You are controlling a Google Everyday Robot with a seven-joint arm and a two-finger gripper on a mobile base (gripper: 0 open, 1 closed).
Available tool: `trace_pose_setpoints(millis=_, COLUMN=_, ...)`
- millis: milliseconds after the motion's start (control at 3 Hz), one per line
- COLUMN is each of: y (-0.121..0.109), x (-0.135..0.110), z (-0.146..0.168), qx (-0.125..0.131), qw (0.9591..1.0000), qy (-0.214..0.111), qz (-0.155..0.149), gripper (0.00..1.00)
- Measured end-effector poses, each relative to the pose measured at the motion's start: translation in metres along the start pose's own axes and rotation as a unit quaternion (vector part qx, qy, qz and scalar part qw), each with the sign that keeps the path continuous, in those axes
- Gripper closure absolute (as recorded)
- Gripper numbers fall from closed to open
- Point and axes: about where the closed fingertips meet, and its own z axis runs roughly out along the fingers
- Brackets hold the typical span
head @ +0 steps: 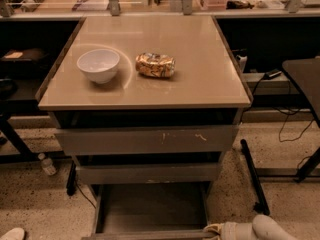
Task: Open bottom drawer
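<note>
The bottom drawer (150, 210) is pulled out from under the cabinet, showing its shallow grey tray. Its slim front (145, 235) runs along the lower edge of the camera view. My gripper (213, 229) is at the right end of that front, at the bottom right of the view. The pale arm (265, 229) comes in behind it from the right. The mid-width drawer (147, 174) and the wide scratched drawer (145, 140) above stand shut.
On the cabinet's tan top (200, 84) stand a white bowl (98, 65) and a crushed snack packet (155, 65). A plastic bottle (47, 164) lies on the speckled floor at left. Cables and a black desk leg (254, 176) are at right.
</note>
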Motion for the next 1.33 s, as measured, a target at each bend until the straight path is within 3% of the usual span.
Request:
trace_pose_setpoints(millis=333, y=0.0, x=-0.0036, z=-0.0029, qx=0.0, qw=1.0, qy=0.0, qz=0.0, gripper=1.0)
trace_pose_setpoints(millis=667, y=0.0, x=-0.0036, z=-0.0029, qx=0.0, qw=1.0, qy=0.0, qz=0.0, gripper=0.82)
trace_pose_setpoints(millis=1333, y=0.0, x=-0.0036, z=-0.0028, qx=0.0, qw=1.0, qy=0.0, qz=0.0, gripper=0.34)
